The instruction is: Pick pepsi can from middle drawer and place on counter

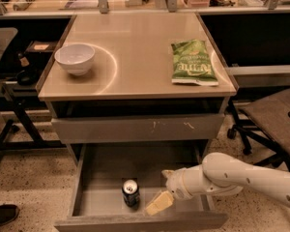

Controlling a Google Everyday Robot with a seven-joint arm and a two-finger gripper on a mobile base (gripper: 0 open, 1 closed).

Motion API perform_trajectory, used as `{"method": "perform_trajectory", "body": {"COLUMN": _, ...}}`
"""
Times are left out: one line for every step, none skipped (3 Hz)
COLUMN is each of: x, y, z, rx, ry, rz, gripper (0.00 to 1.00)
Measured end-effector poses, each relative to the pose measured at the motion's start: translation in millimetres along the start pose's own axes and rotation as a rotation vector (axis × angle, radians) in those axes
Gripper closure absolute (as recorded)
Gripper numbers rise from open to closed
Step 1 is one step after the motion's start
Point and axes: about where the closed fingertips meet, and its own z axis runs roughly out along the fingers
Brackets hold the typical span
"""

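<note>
I see the counter (135, 42) from above and in front. Its front edge runs the width of the cabinet, and the middle of the top is bare from the back edge to the front edge. The middle drawer (111, 166) is pulled out past the counter's front edge, with its grey floor uncovered. Above it, the scuffed drawer front (135, 128) sits shut just under that edge.

The white arm (241, 178) comes in from beyond the front right corner, crossing over the drawer's right wall. An office chair (273, 120) stands off the right edge, near the arm.

A green chip bag (193, 62) lies flat along the right edge, its lower end near the front right corner. A white bowl (75, 58) sits upright by the left edge, roughly halfway back.

The gripper (155, 191) is low inside the drawer, right of centre. Its two tan fingers (158, 204) are spread apart and hold nothing.

The pepsi can (131, 193) stands upright on the drawer floor, about under the midpoint of the front edge. It is near the drawer's front panel and just left of the nearer finger, not touching it. There is free floor to the can's left and behind it.
</note>
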Motion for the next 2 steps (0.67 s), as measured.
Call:
{"method": "perform_trajectory", "body": {"x": -5.3, "y": -15.5, "z": 13.7, "rx": 0.029, "ry": -0.048, "rz": -0.041, "gripper": 0.0}}
{"method": "perform_trajectory", "body": {"x": -12.5, "y": -44.4, "z": 39.1, "rx": 0.057, "ry": -0.097, "rz": -0.083, "gripper": 0.0}}
